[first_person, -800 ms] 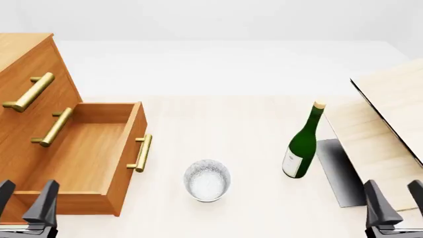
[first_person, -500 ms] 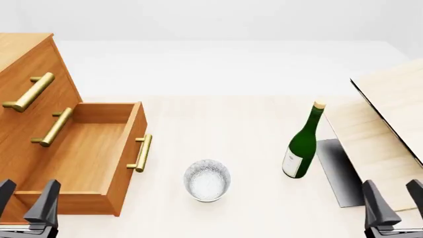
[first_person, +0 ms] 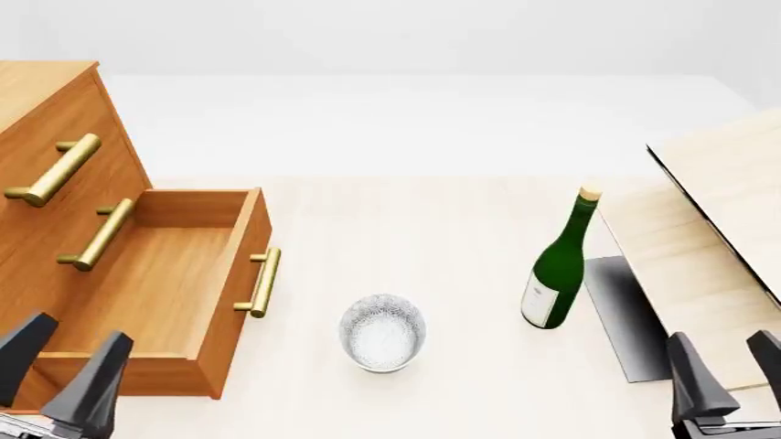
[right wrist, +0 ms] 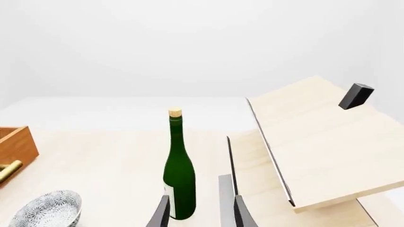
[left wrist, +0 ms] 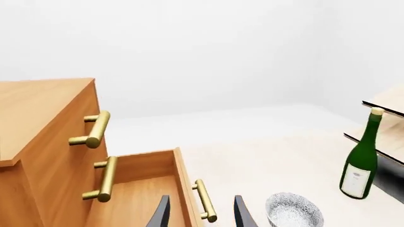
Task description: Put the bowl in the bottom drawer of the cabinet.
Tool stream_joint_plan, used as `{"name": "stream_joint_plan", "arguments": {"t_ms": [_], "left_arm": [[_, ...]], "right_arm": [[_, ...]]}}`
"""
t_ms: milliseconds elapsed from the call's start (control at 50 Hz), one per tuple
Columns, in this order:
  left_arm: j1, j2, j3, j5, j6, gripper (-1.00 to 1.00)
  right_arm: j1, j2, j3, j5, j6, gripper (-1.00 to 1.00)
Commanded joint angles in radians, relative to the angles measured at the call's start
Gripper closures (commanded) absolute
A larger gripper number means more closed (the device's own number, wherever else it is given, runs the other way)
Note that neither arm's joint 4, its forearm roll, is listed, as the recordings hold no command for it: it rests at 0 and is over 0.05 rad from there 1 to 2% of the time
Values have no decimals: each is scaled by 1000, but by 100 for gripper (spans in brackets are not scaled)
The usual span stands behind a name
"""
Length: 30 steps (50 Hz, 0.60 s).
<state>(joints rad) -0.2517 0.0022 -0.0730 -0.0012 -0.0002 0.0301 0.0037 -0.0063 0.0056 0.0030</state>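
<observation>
On pale wood, speckled round bowl (first_person: 382, 332) (glossy).

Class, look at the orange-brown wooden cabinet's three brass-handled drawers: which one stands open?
The bottom drawer of the orange-brown wooden cabinet: it is pulled out, its inside showing, while the two drawers above sit shut.

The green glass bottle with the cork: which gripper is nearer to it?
Right. The right gripper sits just right of the green glass bottle, nearer the camera. The left gripper is far across the table, by the open drawer.
</observation>
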Motion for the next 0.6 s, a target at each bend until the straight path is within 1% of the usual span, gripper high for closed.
{"name": "stream_joint_plan", "arguments": {"t_ms": [20,40,60,100,120,240,260,280,300,420,440,460,480,500,600], "left_arm": [[-152,6,20,-13,21,-100],[-160,27,23,-31,24,-100],[-191,61,13,-50,30,-100],[-221,100,-11,-66,39,-100],[-240,142,-23,-89,47,-100],[-318,281,-91,-150,68,-100],[-326,288,-104,-150,60,-100],[-338,314,-120,-155,67,-100],[-348,364,-139,-169,90,-100],[-360,450,-182,-197,83,-100],[-363,473,-228,-171,83,-100],[-364,490,-241,-170,81,-100],[-364,490,-241,-170,81,-100],[-366,509,-214,-213,68,-100],[-368,581,-248,-225,57,-100]], "right_arm": [[1,1,0,-1,0,-100],[1,1,0,-1,0,-100],[1,1,0,-1,0,-100],[1,2,0,-2,0,-100],[1,2,0,-2,0,-100],[1,2,0,-3,0,-100],[1,3,0,-3,0,-100],[1,3,0,-3,0,-100],[1,2,0,-3,0,-100],[1,2,0,-2,0,-100],[1,2,0,-2,0,-100],[1,2,0,-2,0,-100],[1,2,0,-2,0,-100],[1,1,0,-2,0,-100],[1,1,0,-1,0,-100]]}}
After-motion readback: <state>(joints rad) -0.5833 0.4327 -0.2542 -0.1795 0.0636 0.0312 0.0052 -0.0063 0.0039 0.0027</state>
